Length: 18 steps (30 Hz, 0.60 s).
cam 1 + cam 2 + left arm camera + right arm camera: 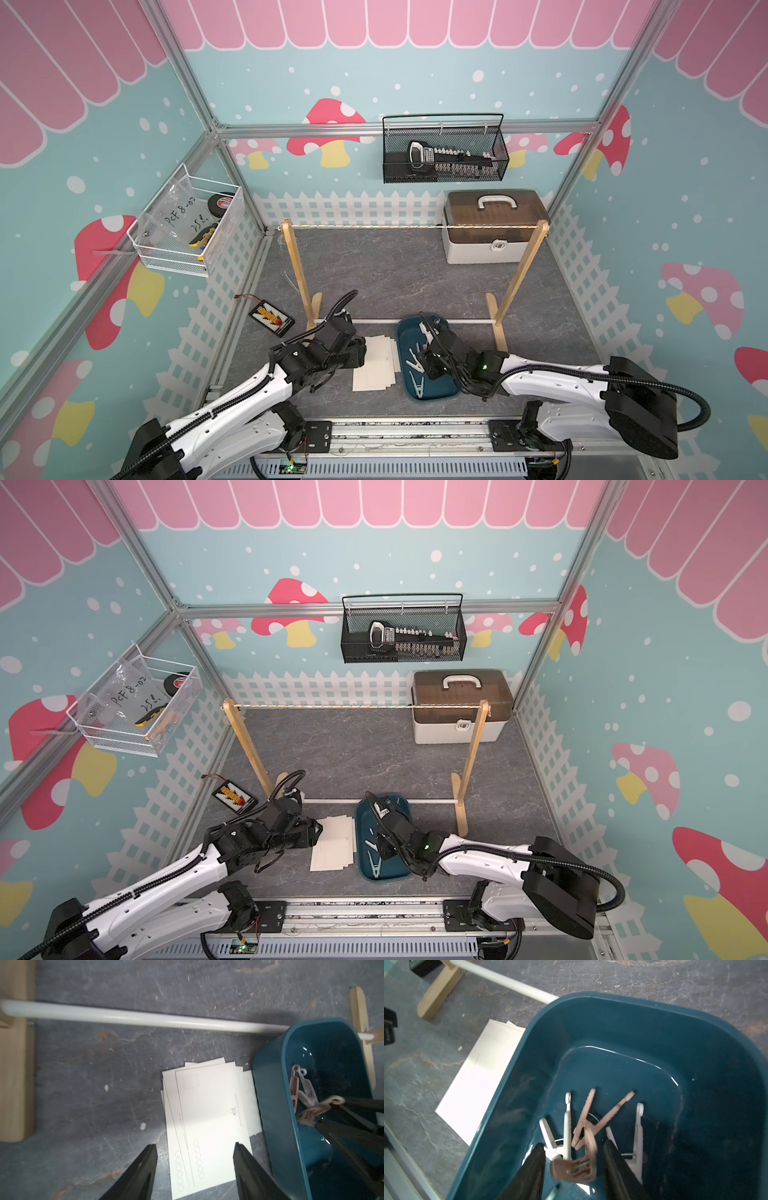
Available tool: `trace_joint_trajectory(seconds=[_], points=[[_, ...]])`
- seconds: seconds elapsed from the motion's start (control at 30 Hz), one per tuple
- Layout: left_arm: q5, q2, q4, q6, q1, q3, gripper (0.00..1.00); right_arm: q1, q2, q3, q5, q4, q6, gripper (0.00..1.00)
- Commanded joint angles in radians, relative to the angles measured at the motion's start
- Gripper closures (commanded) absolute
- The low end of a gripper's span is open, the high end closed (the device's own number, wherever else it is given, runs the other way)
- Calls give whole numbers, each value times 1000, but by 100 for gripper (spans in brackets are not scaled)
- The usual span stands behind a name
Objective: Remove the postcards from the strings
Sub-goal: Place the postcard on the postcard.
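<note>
Left gripper [195, 1147] is held spread over the postcards [207, 1105], stacked loosely on the table [83, 1084] beside a blue tub [270, 1105]; the string [415, 227] is seen bare. Right gripper [574, 1145] is parted, a blurred peg [575, 1167] seemingly loose between its jaws. Light, bendy, slippery cards are best pinched at an edge.

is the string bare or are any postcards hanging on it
Bare: the twine string carries nothing in both top views. The postcards lie stacked on the grey mat beside the blue tray.
</note>
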Motion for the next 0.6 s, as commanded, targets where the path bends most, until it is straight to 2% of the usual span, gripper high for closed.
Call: trace_joint_trajectory(seconds=[0.0,0.13,0.27,0.37,0.47,0.57], points=[[-184,-86,-17,44,-4,18,37,-9,-67,15,5,-30,-6,46],[-314,-216,20,107,-4,-17,37,-14,-181,32,44,-112,-53,39],[-454,-325,43,157,-3,-53,34,-16,-317,62,124,-233,-110,38],[-557,-392,67,183,0,-82,30,-16,-426,74,195,-318,-148,39],[-588,-452,113,228,8,-100,30,-16,-544,73,283,-409,-165,41],[-678,-490,141,250,12,-108,27,-17,-662,72,383,-519,-160,41]])
